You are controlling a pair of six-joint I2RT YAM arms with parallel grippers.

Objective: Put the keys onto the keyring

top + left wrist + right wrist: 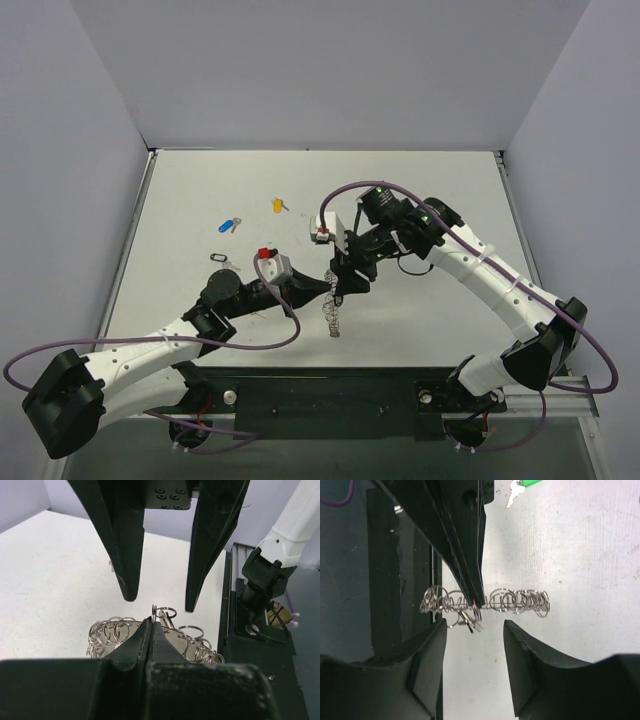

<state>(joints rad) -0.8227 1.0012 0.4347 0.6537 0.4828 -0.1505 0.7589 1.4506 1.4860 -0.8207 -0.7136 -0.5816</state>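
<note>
On the left of the table (180,200), well apart from the arms, a blue-headed key (229,225) is seen, and further along a yellow-headed key (279,205); neither is threaded yet. A green-headed key (515,492) is caught at the top edge of the right wrist view. Toward the middle, the left gripper (152,626) is pressed together on one small loop of the keyring (520,601), which is held on edge. It is a chain of thin wire loops, judged light, springy and prone to swing or twist. Whether its lower edge rests on the table cannot be told. Just right of it, the right gripper (475,630) stands with its jaws apart, both just short of the keyring and not touching it. A second hold close beside the left pinch is judged best, since loose loops would slide. The keys are tiny and flat, and are best pinched by their plastic heads.
</note>
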